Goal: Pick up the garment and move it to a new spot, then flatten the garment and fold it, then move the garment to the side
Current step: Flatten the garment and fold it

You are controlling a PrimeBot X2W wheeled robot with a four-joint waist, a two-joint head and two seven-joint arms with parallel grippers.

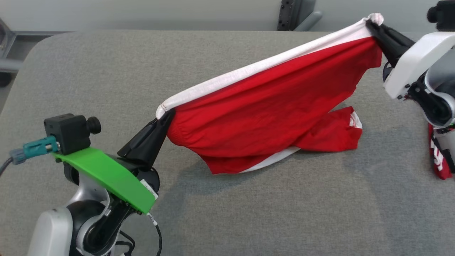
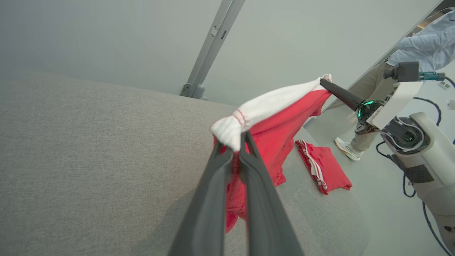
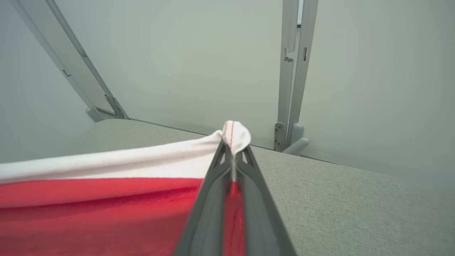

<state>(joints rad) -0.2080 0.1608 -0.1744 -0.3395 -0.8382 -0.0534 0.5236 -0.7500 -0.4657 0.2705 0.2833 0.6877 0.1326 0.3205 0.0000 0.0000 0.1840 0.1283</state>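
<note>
Hanging over the grey table [image 1: 106,71], the garment [image 1: 270,117] is clamped at its white waistband: left gripper [image 1: 165,115] at eight o'clock, right gripper [image 1: 371,26] at two. Folded red cloth [image 1: 436,167] lies at three.

Grey fabric-topped table [image 1: 106,81], two red pieces on it.
We see the red garment [image 1: 270,110] resting only its lower hem and one leg near the table's middle; at three o'clock, by the edge, lies a folded red cloth [image 1: 440,161].

Grey fabric tabletop [image 1: 106,71], a folded red-and-white cloth [image 2: 330,164] near its edge, metal post [image 3: 295,89] behind.
</note>
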